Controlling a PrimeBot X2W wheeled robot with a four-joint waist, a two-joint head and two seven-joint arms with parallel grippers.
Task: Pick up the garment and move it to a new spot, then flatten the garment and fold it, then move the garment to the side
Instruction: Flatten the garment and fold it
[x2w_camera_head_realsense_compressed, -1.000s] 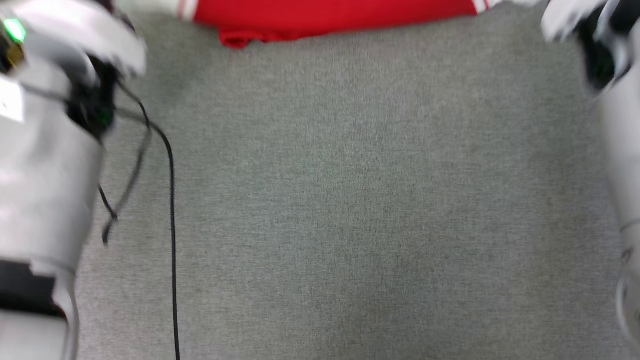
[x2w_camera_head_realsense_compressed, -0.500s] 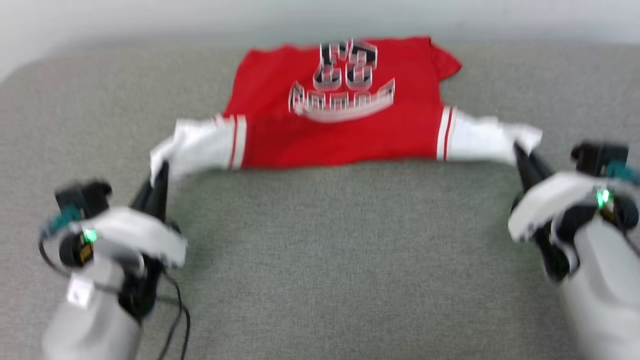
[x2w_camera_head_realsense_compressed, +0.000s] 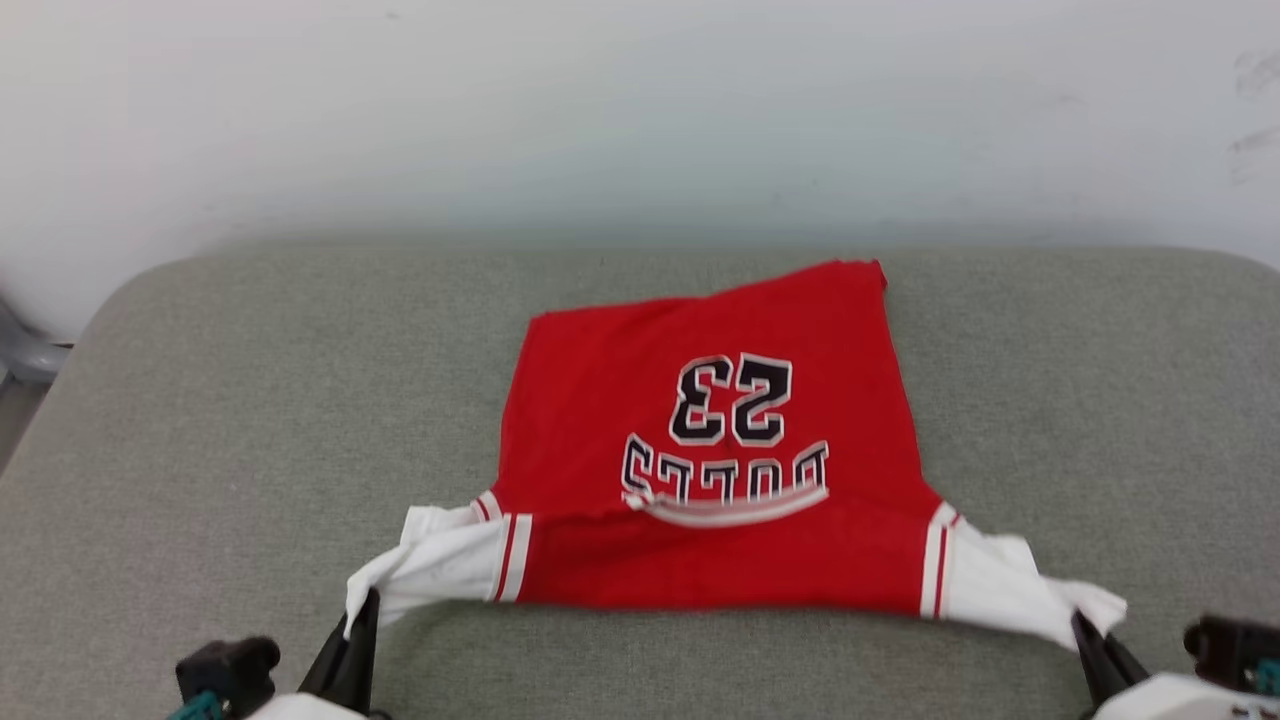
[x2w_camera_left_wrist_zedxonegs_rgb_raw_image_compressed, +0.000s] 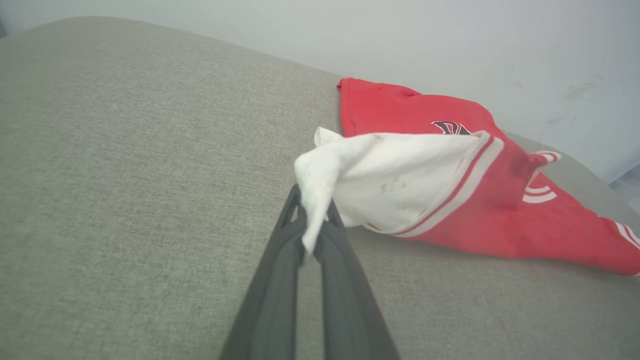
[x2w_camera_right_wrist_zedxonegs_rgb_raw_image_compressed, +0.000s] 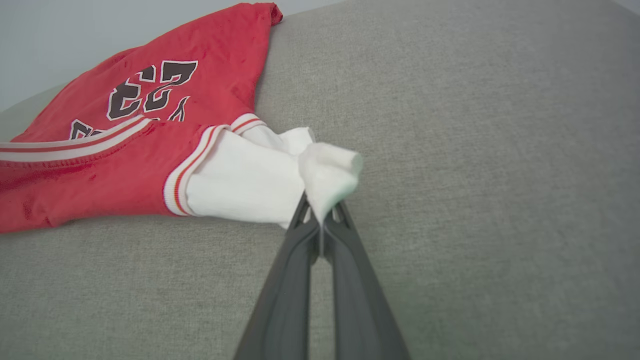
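Garment (x2w_camera_head_realsense_compressed: 600, 400) thin, soft matt cloth; grey cushion (x2w_camera_head_realsense_compressed: 250, 400) coarse woven fabric.

The thin red jersey-style shirt (x2w_camera_head_realsense_compressed: 610, 400), with white short sleeves, white-and-red striped trim and black-and-white block lettering, lies print-up on the grey woven fabric surface (x2w_camera_head_realsense_compressed: 250, 400). In the head view its number 23 reads upside down. The far hem rests flat, while the near edge is stretched taut, with both white sleeve tips bunched, lifted and drawn outward.

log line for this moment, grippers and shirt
garment: on grey cushion, print up, sleeve ends raised | left gripper: shut on garment sleeve | right gripper: shut on garment sleeve | step: flattening, fold not yet done
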